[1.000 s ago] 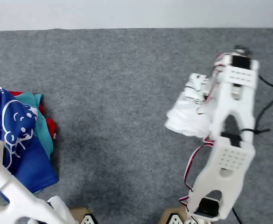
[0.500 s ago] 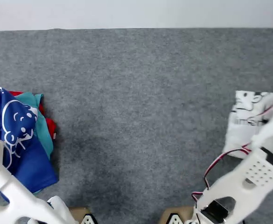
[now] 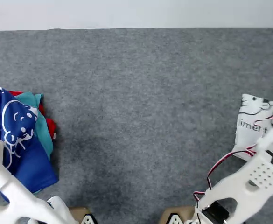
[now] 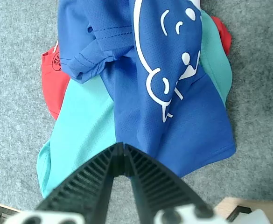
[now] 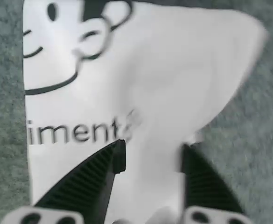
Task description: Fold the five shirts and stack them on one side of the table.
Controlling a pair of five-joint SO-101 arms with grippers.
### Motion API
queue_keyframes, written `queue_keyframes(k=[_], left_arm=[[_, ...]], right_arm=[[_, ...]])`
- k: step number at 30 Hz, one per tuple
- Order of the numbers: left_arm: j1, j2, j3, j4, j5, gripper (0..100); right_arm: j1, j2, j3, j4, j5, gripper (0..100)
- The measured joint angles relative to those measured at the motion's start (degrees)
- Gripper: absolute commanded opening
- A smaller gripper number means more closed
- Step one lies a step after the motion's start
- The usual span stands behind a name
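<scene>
The white printed shirt (image 3: 255, 126) lies at the right edge of the grey felt surface (image 3: 136, 93), carried there from nearer the middle a second ago. The right jaws stand apart over it, gripping nothing. Folding likely comes next, starting from a pinched hem. The left jaws, closed and empty, hang over the blue white-printed shirt (image 4: 183, 130) on the left pile.

Four shirts show: one blue mesh shirt with a white cartoon print (image 3: 20, 144), one teal shirt (image 3: 43, 122), one red shirt (image 3: 51, 128), and one white shirt with black print (image 3: 254, 125). Two white plastic robot arms show, the left arm (image 3: 6, 192) and the right arm (image 3: 249, 181).

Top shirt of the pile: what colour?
Top shirt is blue with a white line drawing; left wrist view.
</scene>
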Motion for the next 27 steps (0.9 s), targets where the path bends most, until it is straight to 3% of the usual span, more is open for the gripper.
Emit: queue_keyframes(k=[5,10,12,15,27], left_arm=[[0.0,0.0,0.0,0.0,0.0,1],[0.0,0.0,0.0,0.0,0.0,1],[0.0,0.0,0.0,0.0,0.0,1],[0.0,0.0,0.0,0.0,0.0,1],[0.0,0.0,0.0,0.0,0.0,1]], right_arm=[[0.2,-6.2,0.0,4.8,-4.1,30.2],[-0.2,-9.6,0.0,11.0,-4.4,0.0],[-0.8,-9.6,0.0,12.6,-3.2,4.8],[-1.6,-9.6,0.0,14.6,-1.8,0.9],[-6.9,6.6,0.3,14.7,-2.0,0.9]])
